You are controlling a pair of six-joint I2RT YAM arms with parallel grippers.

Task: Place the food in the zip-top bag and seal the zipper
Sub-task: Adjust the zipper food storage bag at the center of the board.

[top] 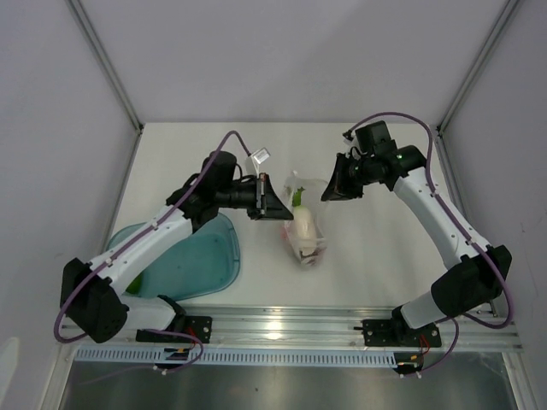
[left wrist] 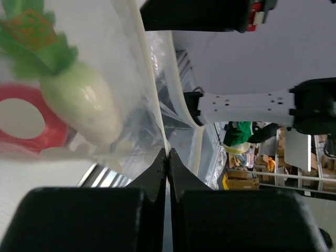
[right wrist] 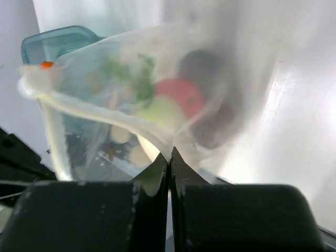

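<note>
L end effector [left wrist: 168, 153], R end effector [right wrist: 169, 152] each pinched zip-top bag [top: 309, 237] rim; film looked thin, slick, floppy; food [left wrist: 79, 102] light; best hold: zipper [right wrist: 105, 116].

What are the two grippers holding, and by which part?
The zip-top bag: the left gripper and the right gripper each pinch its zipper edge.

Food [right wrist: 176, 97] blurred inside hazy bag [right wrist: 79, 107]
</note>
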